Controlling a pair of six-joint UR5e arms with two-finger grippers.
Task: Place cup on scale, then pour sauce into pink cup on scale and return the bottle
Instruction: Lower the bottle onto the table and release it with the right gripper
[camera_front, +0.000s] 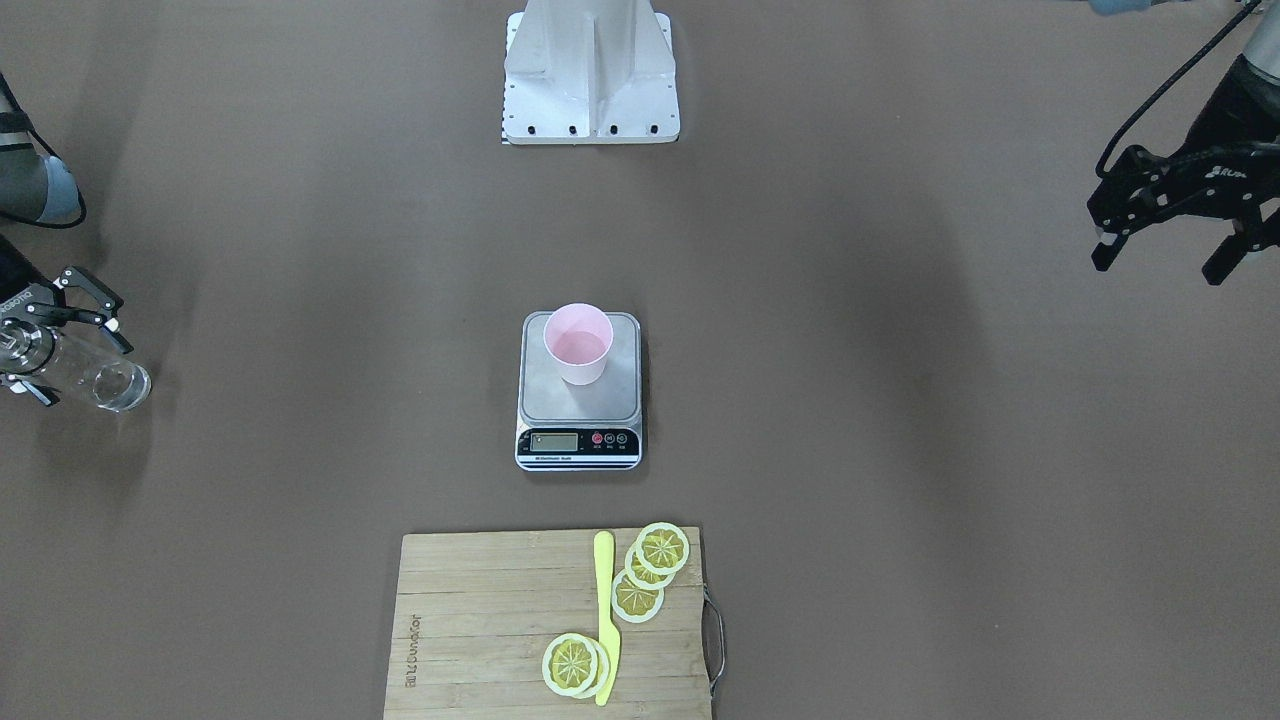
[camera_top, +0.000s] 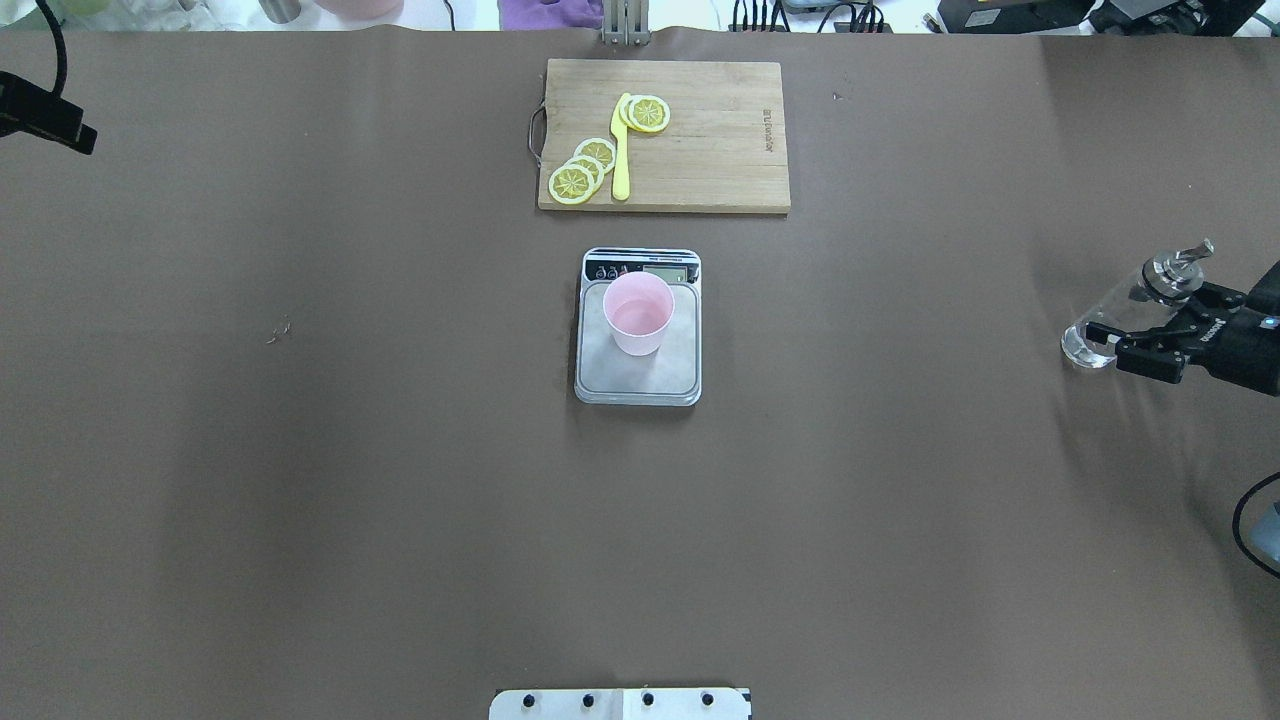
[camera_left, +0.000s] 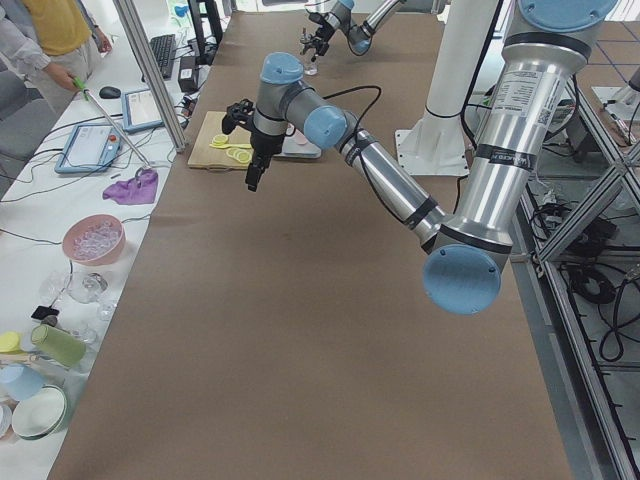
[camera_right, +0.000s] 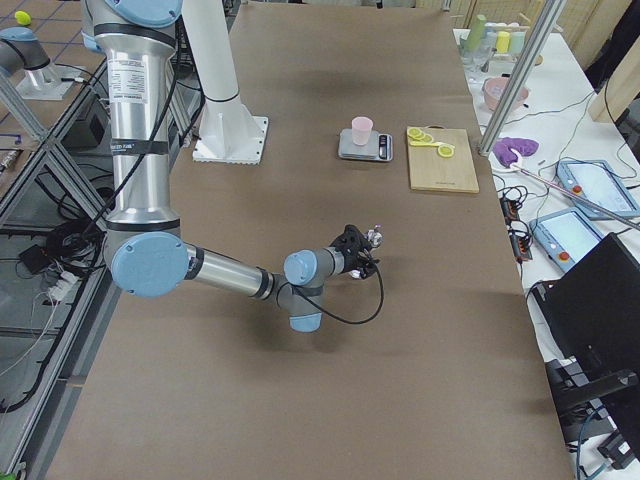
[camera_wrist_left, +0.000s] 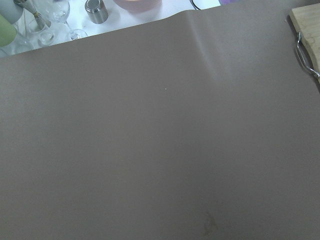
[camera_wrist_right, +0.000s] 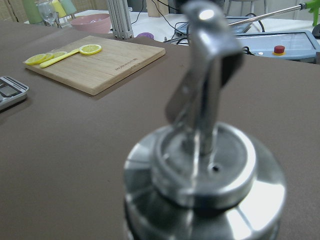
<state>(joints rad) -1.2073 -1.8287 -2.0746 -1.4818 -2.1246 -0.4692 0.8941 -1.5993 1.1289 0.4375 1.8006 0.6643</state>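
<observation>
At the table's far right edge, the right gripper (camera_top: 1140, 345) is opening around the slim clear glass bottle (camera_top: 1125, 315), well apart from the pale pink cup (camera_top: 638, 312) standing on the steel-topped scale (camera_top: 638, 375); released off-vertical it could topple, while the left gripper (camera_front: 1165, 225) hangs open and idle.

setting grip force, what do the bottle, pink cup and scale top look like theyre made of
Bottle, at the right claw: clear glass or hard plastic, see-through body; shiny metal spout mirrors light.
Cup: matte pink, probably plastic, opaque with thin walls.
Scale: platform looks like brushed steel, dull grey sheen; black strip seems plastic.
</observation>
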